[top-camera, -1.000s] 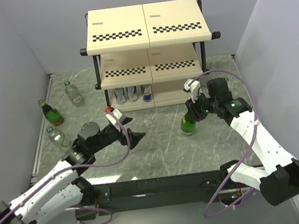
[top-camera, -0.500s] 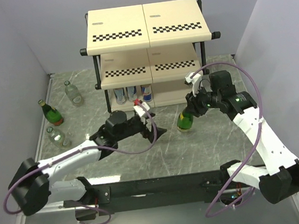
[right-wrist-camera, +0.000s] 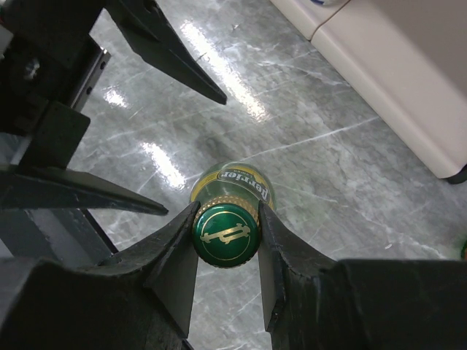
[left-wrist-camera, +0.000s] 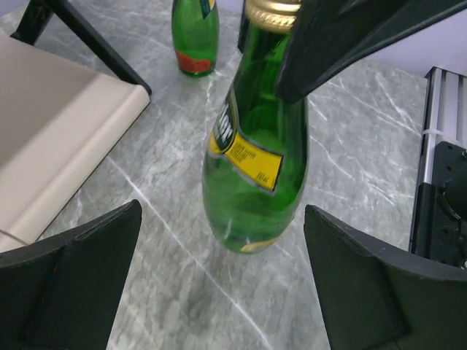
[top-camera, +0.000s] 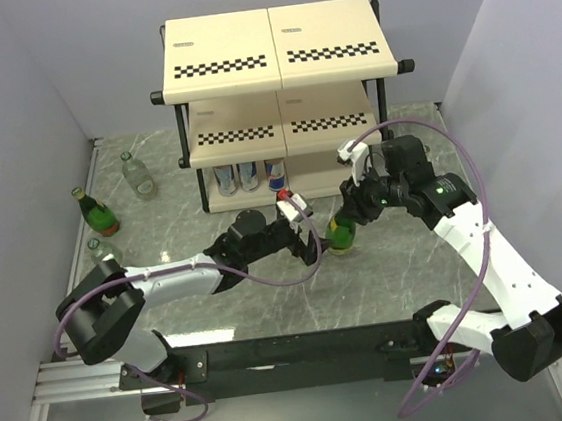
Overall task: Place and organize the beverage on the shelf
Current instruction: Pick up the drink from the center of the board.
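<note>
The right gripper (top-camera: 351, 207), just right of the frame's centre, is clamped on the gold-ringed cap and neck of a green bottle (top-camera: 341, 232) held tilted above the grey marbled counter (top-camera: 270, 292). In the right wrist view its 2 fingers (right-wrist-camera: 175, 255) press against both sides of the cap. The left gripper (top-camera: 308, 244) reaches in from the lower left with its jaws spread wide apart, holding nothing. In the left wrist view its 2 black fingers (left-wrist-camera: 87, 270) sit low on either side of the bottle's base without touching it. The bottle is held above the counter in front of the shelf (top-camera: 274, 45), which fills the upper centre of the frame, just beside the right half of its lowest board. 3 cans (top-camera: 248, 177) stand in a row on the left half of that lowest tier. At the left of the frame are a red-labelled bottle (top-camera: 97, 213) and 2 clear bottles (top-camera: 138, 175), one partly hidden by the left arm. The left wrist view also shows a far green bottle (left-wrist-camera: 195, 36) upright beyond the held one.
</note>
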Controlling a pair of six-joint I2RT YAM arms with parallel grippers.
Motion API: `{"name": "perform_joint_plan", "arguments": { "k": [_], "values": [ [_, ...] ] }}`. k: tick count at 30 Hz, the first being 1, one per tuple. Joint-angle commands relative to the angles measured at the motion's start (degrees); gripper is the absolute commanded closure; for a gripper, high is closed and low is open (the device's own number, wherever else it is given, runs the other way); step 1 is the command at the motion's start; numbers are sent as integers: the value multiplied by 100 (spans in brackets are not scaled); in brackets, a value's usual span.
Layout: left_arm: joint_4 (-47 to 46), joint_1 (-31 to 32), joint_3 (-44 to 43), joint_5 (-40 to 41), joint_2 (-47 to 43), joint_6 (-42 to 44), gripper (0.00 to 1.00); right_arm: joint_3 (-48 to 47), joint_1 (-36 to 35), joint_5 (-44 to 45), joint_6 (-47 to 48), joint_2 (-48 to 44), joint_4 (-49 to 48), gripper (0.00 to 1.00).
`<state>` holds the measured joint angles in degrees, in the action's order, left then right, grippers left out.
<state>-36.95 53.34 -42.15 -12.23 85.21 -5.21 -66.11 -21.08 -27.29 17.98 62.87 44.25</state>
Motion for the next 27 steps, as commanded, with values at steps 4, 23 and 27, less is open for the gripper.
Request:
{"name": "perform_joint_plan", "arguments": {
  "k": [4,23,27],
  "values": [
    [-691,220,-390,71,215,-6,1,-438,-317,267,-180,-21,-645,100],
    [-498,396,-812,441,795,284,1,-878,-590,409,-242,120,-470,100],
    [-445,405,-961,467,892,310,0,-913,-581,382,-260,129,-461,100]
  ]
}}
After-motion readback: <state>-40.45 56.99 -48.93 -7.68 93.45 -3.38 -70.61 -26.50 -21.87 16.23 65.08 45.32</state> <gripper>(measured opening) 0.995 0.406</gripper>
